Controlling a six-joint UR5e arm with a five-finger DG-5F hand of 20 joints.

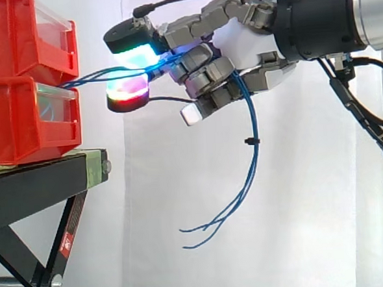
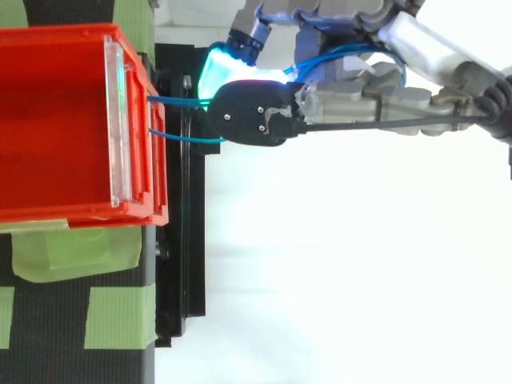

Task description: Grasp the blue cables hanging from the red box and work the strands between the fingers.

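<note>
Fingers [image 1: 203, 74] curl round blue cables [image 1: 250, 117], hiding the strands between them.

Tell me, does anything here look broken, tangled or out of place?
Nothing looks broken or spilled. The thin blue cables run from the stacked red plastic bins into the robot hand, whose curled fingers pinch them; their loose ends dangle splayed below it. The bins sit square on the black metal stand.

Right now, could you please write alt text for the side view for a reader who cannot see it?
The robot hand pinches blue cables running from stacked red bins on a black stand; their loose ends dangle below the palm.
</note>
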